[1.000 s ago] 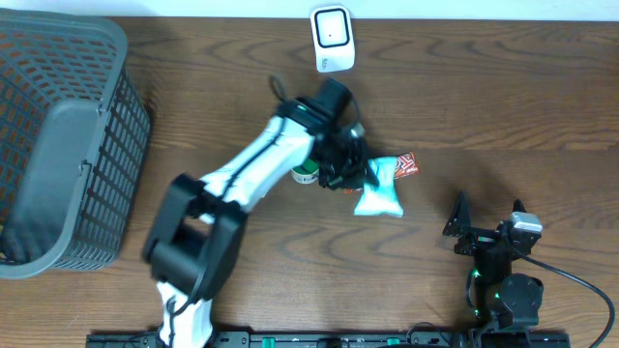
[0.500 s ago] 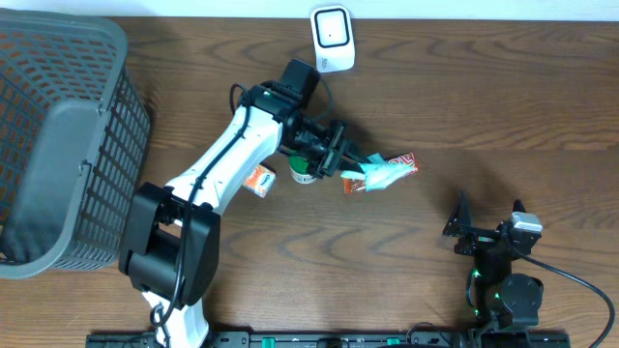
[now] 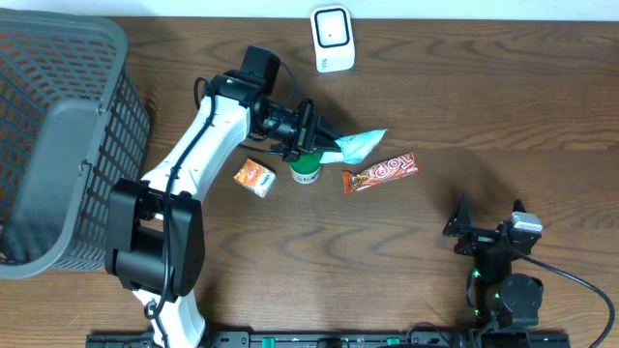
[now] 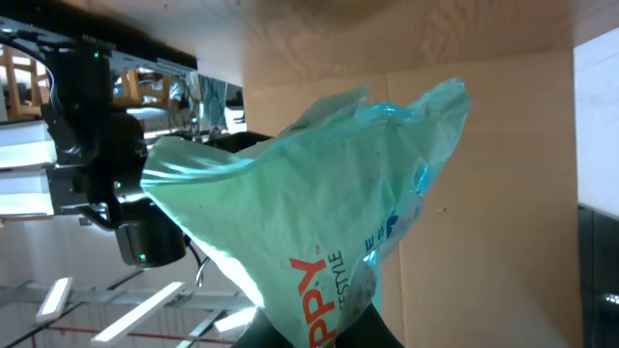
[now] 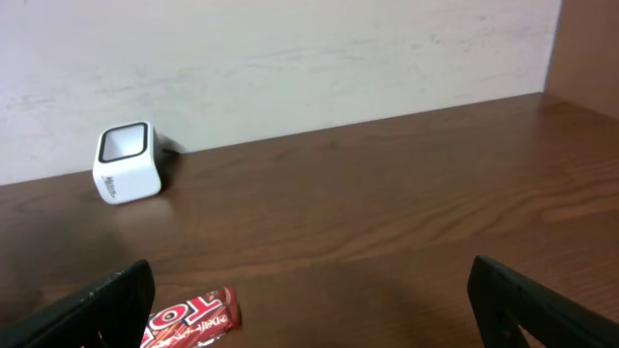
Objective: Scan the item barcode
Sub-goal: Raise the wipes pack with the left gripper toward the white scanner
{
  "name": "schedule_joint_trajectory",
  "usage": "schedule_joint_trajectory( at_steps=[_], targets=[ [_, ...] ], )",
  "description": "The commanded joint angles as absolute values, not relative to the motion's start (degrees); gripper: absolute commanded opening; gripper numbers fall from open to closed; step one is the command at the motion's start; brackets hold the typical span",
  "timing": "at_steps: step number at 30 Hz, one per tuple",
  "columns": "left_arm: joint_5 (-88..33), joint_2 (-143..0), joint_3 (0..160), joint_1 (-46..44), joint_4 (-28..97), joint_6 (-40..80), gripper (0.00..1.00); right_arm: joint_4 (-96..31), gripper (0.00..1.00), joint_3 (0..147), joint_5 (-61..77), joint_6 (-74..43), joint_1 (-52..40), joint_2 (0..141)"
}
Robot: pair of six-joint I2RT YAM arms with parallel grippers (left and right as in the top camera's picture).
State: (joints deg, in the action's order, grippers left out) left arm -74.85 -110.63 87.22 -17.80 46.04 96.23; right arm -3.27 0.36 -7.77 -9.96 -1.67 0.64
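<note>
- The teal pouch (image 4: 319, 213) has orange letters "PPY" running up its side, with a smaller "STYLE" beside them; the start of the word is hidden.
- The red candy bar wrapper (image 3: 380, 172) has large white letters beginning "TO".
- The white scanner (image 5: 126, 162) has lettering too small to read.

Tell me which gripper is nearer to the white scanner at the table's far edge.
Left. The left gripper, shut on the teal bag, is just in front of the scanner in the overhead view. The right gripper rests open, far away toward the front right.
</note>
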Motion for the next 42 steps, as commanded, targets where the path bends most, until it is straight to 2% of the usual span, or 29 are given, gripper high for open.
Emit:
schedule_joint_trajectory(
  at_steps=[1,5,12,21,27,32,35,42],
  targets=[
    [-77.6,-110.0,88.1,-17.9,46.0,96.5,0.07,-3.5,0.99,0.3,-8.5,-9.3,-1.4,0.4],
    [-81.0,-110.0,88.1,-16.6,46.0,91.8,0.07,-3.5,0.99,0.3,-8.5,-9.3,-1.4,0.4],
    [-83.8,-110.0,88.1,-12.1,46.1,70.8,0.07,-3.5,0.99,0.3,-8.5,-9.3,-1.4,0.4],
    [-85.1,-110.0,88.1,-7.6,46.0,58.6,0.07,-3.5,0.99,0.3,-8.5,-9.3,-1.4,0.4],
    [-85.2,-110.0,88.0,-6.9,46.1,57.8,0.07,-3.5,0.99,0.3,-8.5,-9.3,-1.4,0.4],
    [-81.9,-109.9,88.0,-7.2,47.5,66.8,0.07,-3.5,0.99,0.3,-8.5,-9.3,-1.4,0.4],
    [-82.8,-109.9,88.0,-7.0,47.4,66.7,0.07,-3.5,0.99,0.3,-8.5,-9.3,-1.4,0.4],
    [-54.8,-109.9,88.0,-7.6,43.8,62.9,0.07,-3.5,0.99,0.3,-8.5,-9.3,-1.4,0.4]
  ],
)
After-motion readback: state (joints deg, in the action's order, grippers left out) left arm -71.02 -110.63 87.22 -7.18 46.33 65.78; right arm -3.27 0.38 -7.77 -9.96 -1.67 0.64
